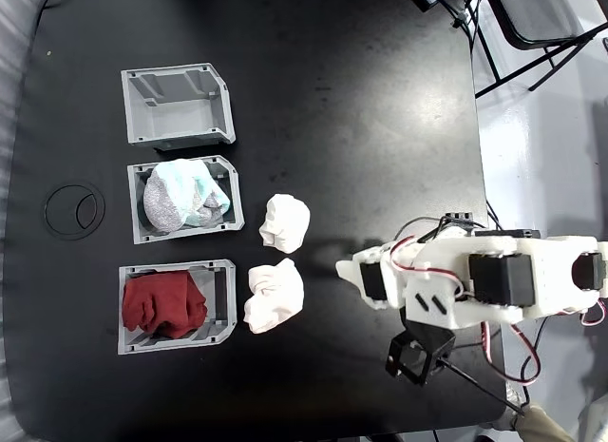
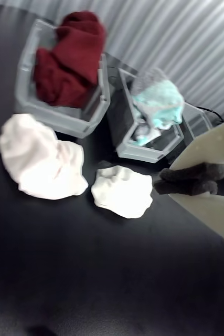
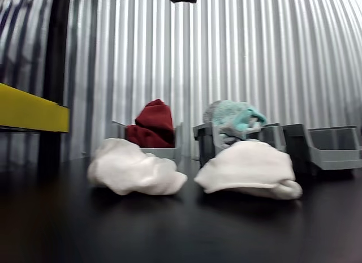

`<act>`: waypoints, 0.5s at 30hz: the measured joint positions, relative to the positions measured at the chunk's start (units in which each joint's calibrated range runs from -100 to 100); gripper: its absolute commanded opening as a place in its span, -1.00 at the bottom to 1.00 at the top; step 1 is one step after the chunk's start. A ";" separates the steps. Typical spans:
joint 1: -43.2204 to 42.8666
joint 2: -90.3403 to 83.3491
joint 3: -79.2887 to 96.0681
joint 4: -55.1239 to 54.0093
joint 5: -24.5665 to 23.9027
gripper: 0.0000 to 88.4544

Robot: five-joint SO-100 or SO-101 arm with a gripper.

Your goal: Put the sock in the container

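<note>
In the fixed view the white arm reaches in from the right edge, red and black wires looping along it, its pale pincer pointing left and holding nothing; how far its jaws part is unclear.

Two white fabric lumps lie on the dark counter, seen from low down against a corrugated metal wall. The looser, folded sock lies at left, the other white lump at right. Behind them a bin of dark red cloth and a bin of grey-and-mint cloth; the grey container stands far right.
</note>
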 measured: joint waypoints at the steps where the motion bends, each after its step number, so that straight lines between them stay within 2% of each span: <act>1: -0.63 1.26 -0.45 0.00 0.00 -0.95; 8: -1.80 12.47 -8.47 0.76 0.00 -0.97; 15: -1.80 25.53 -24.86 3.78 0.00 -0.97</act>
